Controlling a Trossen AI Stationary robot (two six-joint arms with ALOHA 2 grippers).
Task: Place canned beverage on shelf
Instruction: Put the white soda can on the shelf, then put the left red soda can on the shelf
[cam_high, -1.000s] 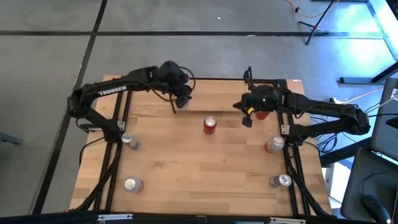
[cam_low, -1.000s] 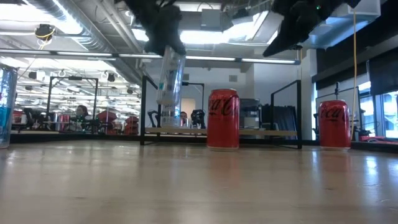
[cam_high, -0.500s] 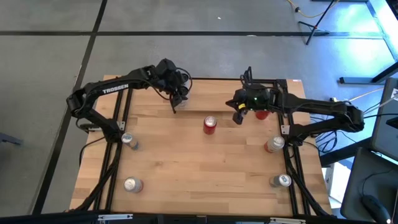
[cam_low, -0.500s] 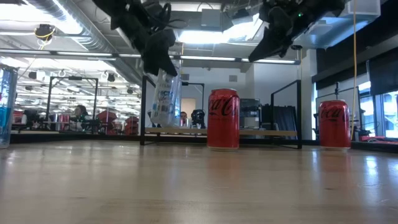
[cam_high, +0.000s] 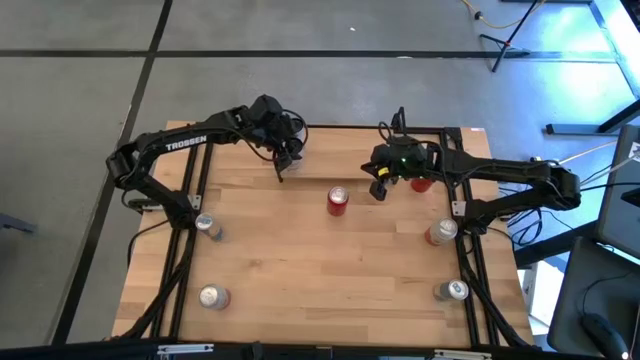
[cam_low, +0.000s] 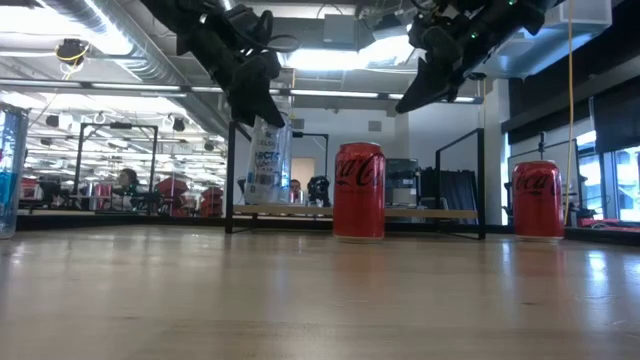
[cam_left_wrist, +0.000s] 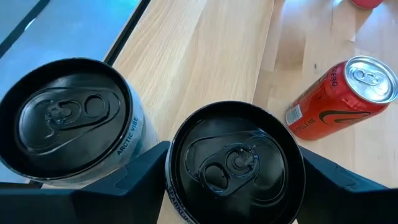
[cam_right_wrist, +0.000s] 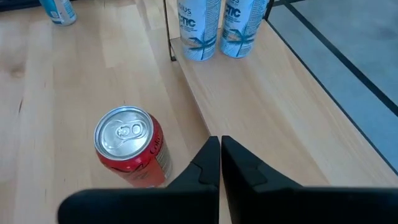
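My left gripper (cam_high: 288, 150) is over the left end of the shelf (cam_low: 420, 211) at the table's far edge. It is shut on a tall white-and-blue can (cam_low: 265, 160) with a black top (cam_left_wrist: 233, 158). A second such can (cam_left_wrist: 68, 118) stands on the light wood board right beside it. My right gripper (cam_high: 378, 190) is shut and empty, in the air just right of a red cola can (cam_high: 338, 200) that stands on its base mid-table. That red can also shows in the right wrist view (cam_right_wrist: 130, 146). My left gripper pinches the can's upper side wall (cam_left_wrist: 171, 177) between its two fingers, one on each side just below the rim. The fingers come from above, pointing down. The can stands upright with its bottom at the shelf board; I cannot tell whether it rests on it.
A second red can (cam_high: 422, 182) stands by the right arm near the shelf's right end. Silver-topped cans (cam_high: 207, 226) (cam_high: 212, 296) (cam_high: 440, 232) (cam_high: 452, 290) stand along the black side rails. The shelf's board (cam_right_wrist: 273, 106) is bare right of the two cans.
My left gripper has gone down with the white-and-blue can. The can tipped on the way and now stands upright at the shelf board beside the other can. My right gripper has moved toward the table's left, closer to the middle red can, staying shut.
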